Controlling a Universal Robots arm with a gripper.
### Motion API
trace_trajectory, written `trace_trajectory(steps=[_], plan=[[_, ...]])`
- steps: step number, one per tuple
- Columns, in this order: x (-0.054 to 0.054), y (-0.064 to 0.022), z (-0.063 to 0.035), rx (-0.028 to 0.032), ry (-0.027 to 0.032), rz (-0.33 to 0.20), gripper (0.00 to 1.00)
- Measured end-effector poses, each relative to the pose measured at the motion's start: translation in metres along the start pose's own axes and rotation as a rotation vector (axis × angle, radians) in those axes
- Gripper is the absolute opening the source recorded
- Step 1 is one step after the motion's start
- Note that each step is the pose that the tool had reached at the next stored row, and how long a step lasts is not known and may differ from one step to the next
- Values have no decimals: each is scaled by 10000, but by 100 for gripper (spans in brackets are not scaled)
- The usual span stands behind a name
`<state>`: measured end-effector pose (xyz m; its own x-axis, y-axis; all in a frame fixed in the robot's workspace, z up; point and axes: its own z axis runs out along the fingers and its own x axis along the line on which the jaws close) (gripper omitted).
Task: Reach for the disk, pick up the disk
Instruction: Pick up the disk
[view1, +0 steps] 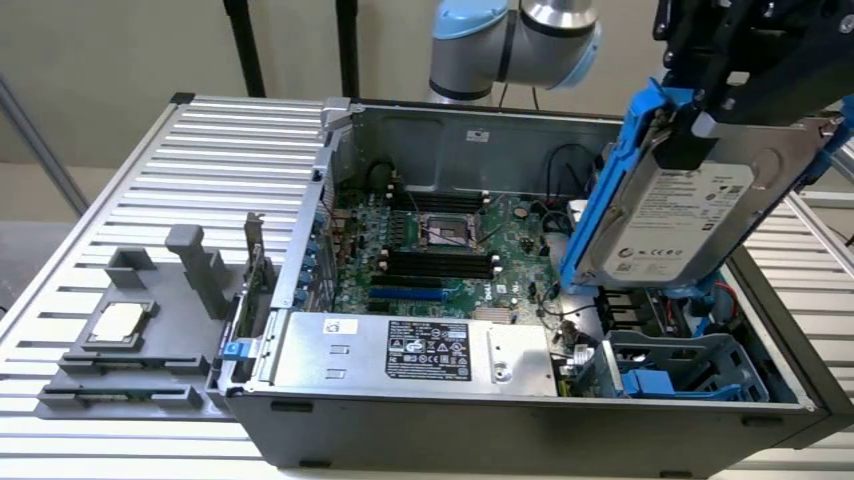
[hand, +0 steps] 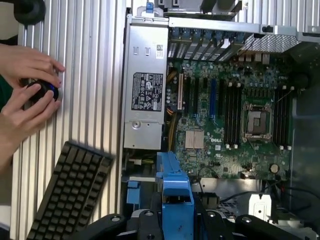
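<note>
Exterior view: the disk (view1: 681, 215) hangs tilted in the air above the open computer case (view1: 534, 420), at the exterior view's right, over the blue drive cage (view1: 674, 365). The gripper (view1: 714, 95) is closed on its upper edge and blue rail. The power supply (view1: 414, 350) and motherboard (view1: 441, 240) lie below, untouched. Reach and grasp appear complete; the disk is lifted clear of its bay.

Wrist view: the disk's blue rail (hand: 172, 182) sits clamped between the black fingers (hand: 145, 222). Beside the case, a person's hands (hand: 27, 90) work a small dark knob; a keyboard (hand: 70, 195) lies nearby.
</note>
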<state>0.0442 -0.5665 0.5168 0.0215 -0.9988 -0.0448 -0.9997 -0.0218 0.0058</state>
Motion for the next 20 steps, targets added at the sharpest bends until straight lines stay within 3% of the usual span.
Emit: trace_trajectory(steps=[9, 12, 20], plan=[[91, -408, -7, -6, -5, -1, 33], [117, -528, -8, -50, -8, 2, 33], [123, -564, -8, -77, -12, 4, 33]])
